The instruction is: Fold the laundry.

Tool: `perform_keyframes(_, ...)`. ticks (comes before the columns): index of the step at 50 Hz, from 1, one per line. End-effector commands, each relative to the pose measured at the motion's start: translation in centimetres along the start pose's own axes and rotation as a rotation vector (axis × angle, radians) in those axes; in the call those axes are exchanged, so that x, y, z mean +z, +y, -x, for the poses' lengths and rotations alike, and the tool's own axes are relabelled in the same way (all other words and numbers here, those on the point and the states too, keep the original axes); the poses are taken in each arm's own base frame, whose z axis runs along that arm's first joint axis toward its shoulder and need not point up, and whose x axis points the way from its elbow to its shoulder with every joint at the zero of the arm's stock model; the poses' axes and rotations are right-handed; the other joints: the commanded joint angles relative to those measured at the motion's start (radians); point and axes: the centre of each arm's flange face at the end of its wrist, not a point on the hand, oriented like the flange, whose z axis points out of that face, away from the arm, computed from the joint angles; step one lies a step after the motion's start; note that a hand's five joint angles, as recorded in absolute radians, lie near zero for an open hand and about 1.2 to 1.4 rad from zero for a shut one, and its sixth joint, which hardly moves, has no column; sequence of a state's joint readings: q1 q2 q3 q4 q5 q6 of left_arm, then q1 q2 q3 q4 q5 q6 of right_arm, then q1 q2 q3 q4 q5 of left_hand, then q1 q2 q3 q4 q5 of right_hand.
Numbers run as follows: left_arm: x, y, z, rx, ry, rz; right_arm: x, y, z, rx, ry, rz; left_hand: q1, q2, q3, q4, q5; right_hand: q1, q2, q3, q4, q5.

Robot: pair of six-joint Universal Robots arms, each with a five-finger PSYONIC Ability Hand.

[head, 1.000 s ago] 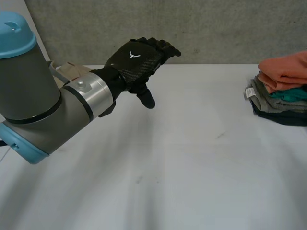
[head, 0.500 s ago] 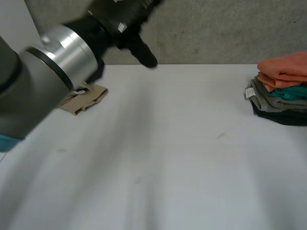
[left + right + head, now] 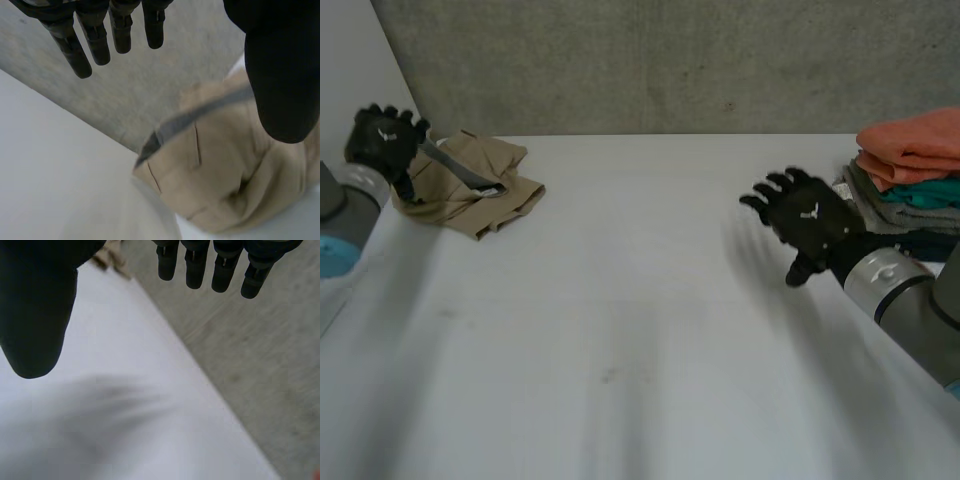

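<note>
One beige garment (image 3: 480, 185) crumpled at ten o'clock on the table (image 3: 640, 330)
Our left hand (image 3: 383, 137), fingers straight and gripping nothing, hangs at its nine o'clock; we should pinch one edge cleanly, then bring over our right hand (image 3: 810, 222), spread and empty, from beside the folded stack (image 3: 910, 175) at two o'clock.

A robot lab or test room: a plain white counter (image 3: 640, 330) against a raw grey concrete wall (image 3: 670, 60), a machine arm (image 3: 915, 305) over it, folded clothes (image 3: 910, 150) stacked at one edge.
</note>
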State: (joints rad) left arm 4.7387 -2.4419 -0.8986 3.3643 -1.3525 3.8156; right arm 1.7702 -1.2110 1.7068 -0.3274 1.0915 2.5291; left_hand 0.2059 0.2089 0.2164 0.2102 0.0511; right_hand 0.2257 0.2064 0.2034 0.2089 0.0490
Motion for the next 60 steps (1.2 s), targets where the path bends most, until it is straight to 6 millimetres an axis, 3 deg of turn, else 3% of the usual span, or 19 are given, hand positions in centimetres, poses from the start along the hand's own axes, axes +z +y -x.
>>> perform_keyframes(1,2.9,5.8,-3.2,0.0,0.085,-0.09,-0.5,1.4,0.9,0.011,-0.02,0.056,0.087,0.084,0.076,0.083,0.067,-0.051,-0.032,-0.029,-0.034,-0.049)
perform_keyframes(7,4.3,8.0,-4.2,0.01,0.07,-0.114,-0.9,2.0,1.5,0.027,-0.034,0.08,0.157,0.154,0.147,0.153,0.137,-0.051,-0.032,-0.029,-0.034,-0.049)
perform_keyframes(10,4.8,8.7,-4.3,0.018,0.053,-0.135,-1.1,2.2,1.6,0.03,-0.037,0.087,0.397,0.394,0.387,0.393,0.378,-0.051,-0.032,-0.029,-0.034,-0.049)
perform_keyframes(14,5.2,8.8,-4.2,0.031,0.019,-0.171,-1.2,2.4,1.7,0.035,-0.038,0.096,1.136,1.133,1.125,1.132,1.116,-0.051,-0.032,-0.029,-0.034,-0.049)
perform_keyframes(19,4.9,8.4,-4.7,0.036,-0.042,-0.197,-1.2,2.4,1.6,0.033,-0.036,0.092,1.19,1.187,1.18,1.186,1.171,-0.051,-0.032,-0.029,-0.034,-0.049)
perform_keyframes(22,4.5,5.3,-3.2,0.021,-0.08,-0.235,-1.1,2.3,1.6,0.032,-0.035,0.091,1.19,1.187,1.18,1.186,1.171,-0.051,-0.032,-0.029,-0.034,-0.049)
perform_keyframes(23,3.8,2.5,-2.2,-0.007,-0.088,-0.274,-1.2,2.3,1.6,0.032,-0.034,0.09,1.19,1.187,1.18,1.186,1.171,-0.051,-0.032,-0.029,-0.034,-0.049)
perform_keyframes(26,2.4,-1.3,-1.2,-0.079,-0.084,-0.333,-1.1,2.2,1.4,0.03,-0.028,0.086,1.19,1.187,1.18,1.186,1.171,-0.051,-0.032,-0.029,-0.034,-0.049)
perform_keyframes(27,1.3,-3.9,-0.9,-0.138,-0.077,-0.378,-1.1,2.1,1.3,0.028,-0.025,0.085,1.19,1.187,1.18,1.186,1.171,-0.051,-0.032,-0.029,-0.034,-0.049)
perform_keyframes(30,-0.7,-8.2,-0.7,-0.236,-0.049,-0.456,-1.1,1.8,1.0,0.034,-0.007,0.082,1.19,1.187,1.18,1.186,1.171,-0.051,-0.032,-0.029,-0.034,-0.049)
perform_keyframes(31,-2.5,-11.3,-0.7,-0.297,-0.019,-0.506,-1.1,1.7,0.9,0.032,-0.002,0.083,1.19,1.187,1.18,1.186,1.171,-0.051,-0.032,-0.029,-0.034,-0.049)
perform_keyframes(34,-5.1,-14.4,-1.6,-0.377,0.046,-0.548,-1.3,1.3,0.3,0.024,0.035,0.086,1.19,1.187,1.18,1.186,1.171,-0.051,-0.032,-0.029,-0.034,-0.049)
perform_keyframes(37,-8.6,-16.8,-3.4,-0.45,0.141,-0.57,-1.5,0.8,-0.3,0.013,0.07,0.084,1.19,1.187,1.18,1.186,1.171,-0.051,-0.032,-0.029,-0.034,-0.049)
perform_keyframes(41,-13.0,-18.1,-8.5,-0.489,0.341,-0.565,-1.8,0.0,-1.2,0.003,0.116,0.075,1.19,1.187,1.18,1.186,1.171,-0.051,-0.032,-0.029,-0.034,-0.049)
perform_keyframes(45,-20.1,-19.9,-16.7,-0.503,0.655,-0.58,-2.1,-0.7,-2.1,0.031,0.159,0.061,1.19,1.187,1.18,1.186,1.171,-0.051,-0.032,-0.029,-0.034,-0.049)
perform_keyframes(49,-24.9,-20.6,-21.5,-0.516,0.833,-0.574,-2.2,-0.6,-3.0,0.07,0.188,0.064,1.19,1.187,1.18,1.186,1.171,-0.051,-0.032,-0.029,-0.034,-0.049)
perform_keyframes(53,-27.9,-20.1,-24.7,-0.521,0.945,-0.535,-2.2,-0.4,-3.7,0.084,0.209,0.068,1.19,1.187,1.18,1.186,1.171,-0.051,-0.032,-0.029,-0.034,-0.049)
perform_keyframes(57,-30.0,-19.6,-26.4,-0.514,1.021,-0.493,-2.1,-0.5,-4.2,0.084,0.225,0.064,1.19,1.187,1.18,1.186,1.171,-0.051,-0.032,-0.029,-0.034,-0.049)
perform_keyframes(60,-30.9,-19.8,-26.6,-0.505,1.047,-0.479,-2.1,-0.5,-4.2,0.085,0.224,0.067,0.559,0.556,0.548,0.555,0.539,-0.051,-0.032,-0.029,-0.034,-0.049)
